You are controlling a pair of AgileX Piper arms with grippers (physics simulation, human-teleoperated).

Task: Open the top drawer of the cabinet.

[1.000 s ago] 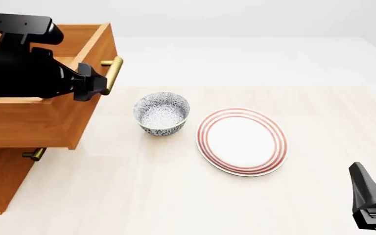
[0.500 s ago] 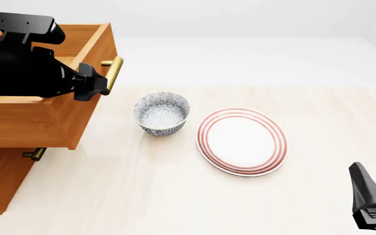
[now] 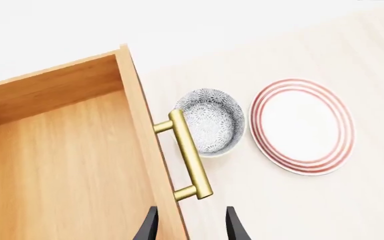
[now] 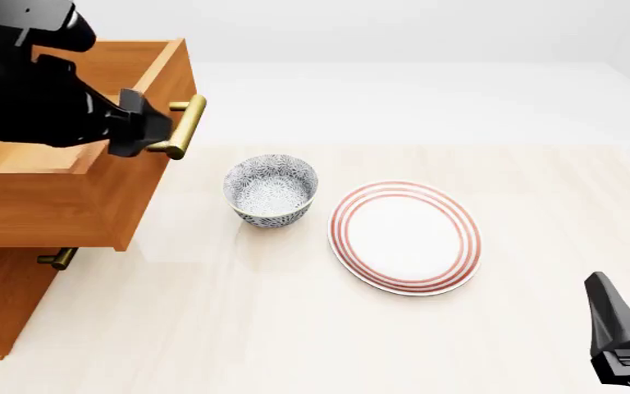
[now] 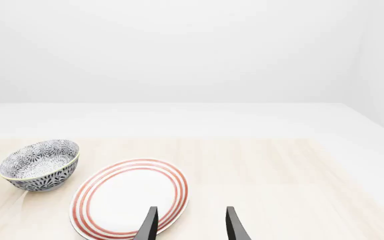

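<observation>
One solid grab spot, we reckon: the brass handle (image 3: pixel 186 155) on the stiff, heavy-looking top drawer (image 4: pixel 69 185), already pulled out from the cabinet (image 4: pixel 3 300), left gripper (image 3: pixel 190 225) spread, holding nothing.

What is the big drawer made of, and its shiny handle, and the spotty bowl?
The top drawer looks like orange-brown wood: grain lines show on its boards. Its handle looks like brass, golden with a soft metal shine. The bowl seems to be glazed ceramic, white with a dark blue pattern, though a render cannot settle that.
</observation>
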